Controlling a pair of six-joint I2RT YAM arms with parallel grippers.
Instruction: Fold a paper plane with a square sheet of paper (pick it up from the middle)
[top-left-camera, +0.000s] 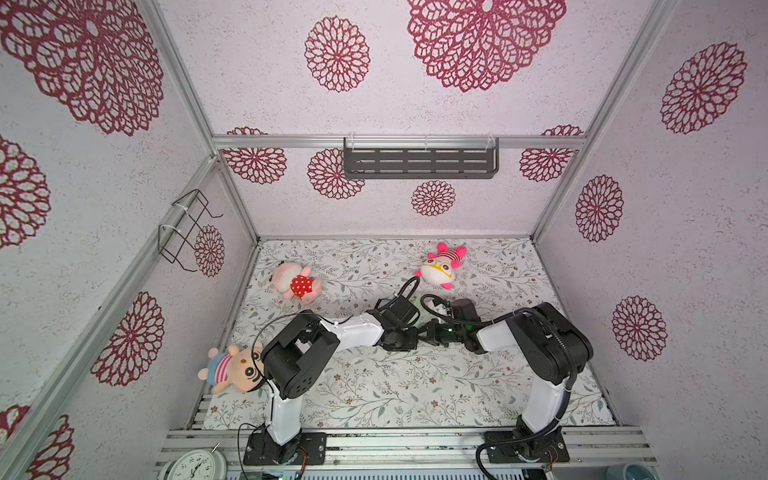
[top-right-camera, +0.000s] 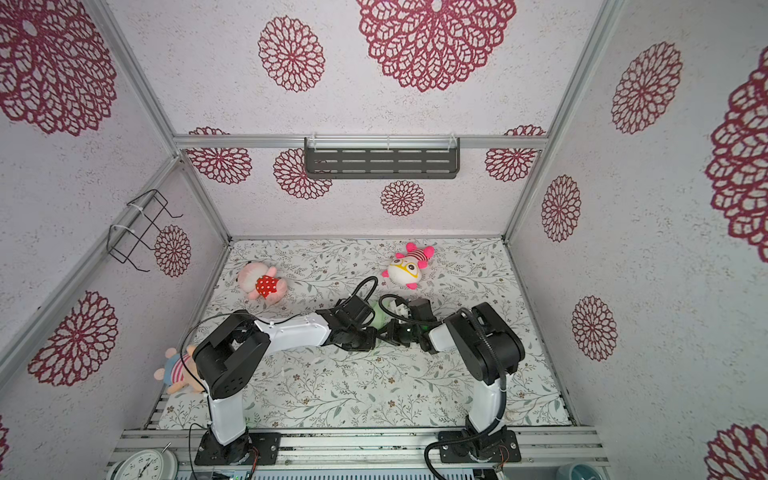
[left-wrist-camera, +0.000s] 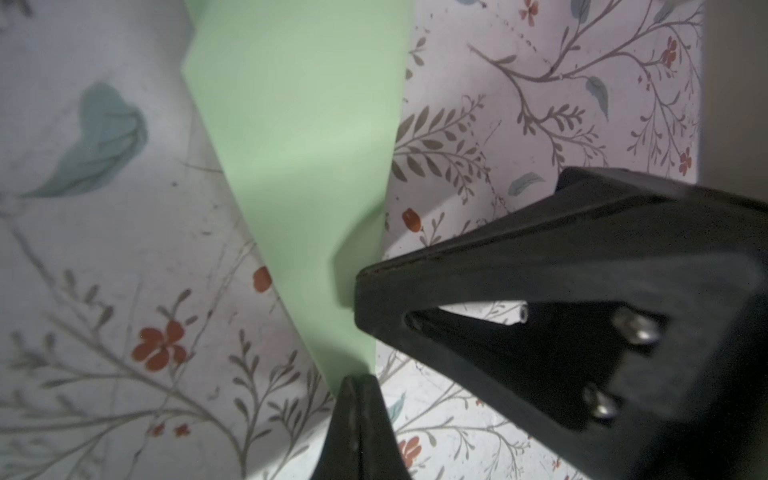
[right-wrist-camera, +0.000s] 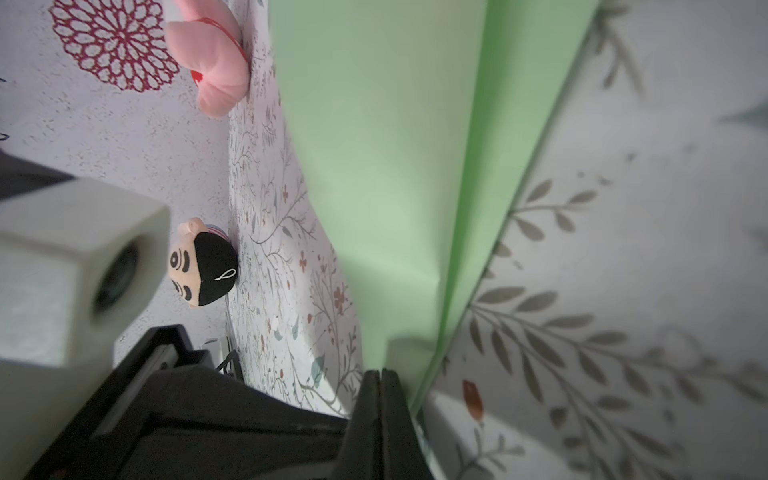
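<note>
Left wrist view showed the left tool (left-wrist-camera: 360, 379) and right tool (left-wrist-camera: 365, 299) both clamped on the paper (left-wrist-camera: 299, 124), already folded narrow and pointy, so few folds seemed left.

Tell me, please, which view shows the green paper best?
Right wrist view: the green paper takes up its upper middle, folds plain. Left wrist view shows a narrower stretch; in a top view, only a small sliver shows.
</note>
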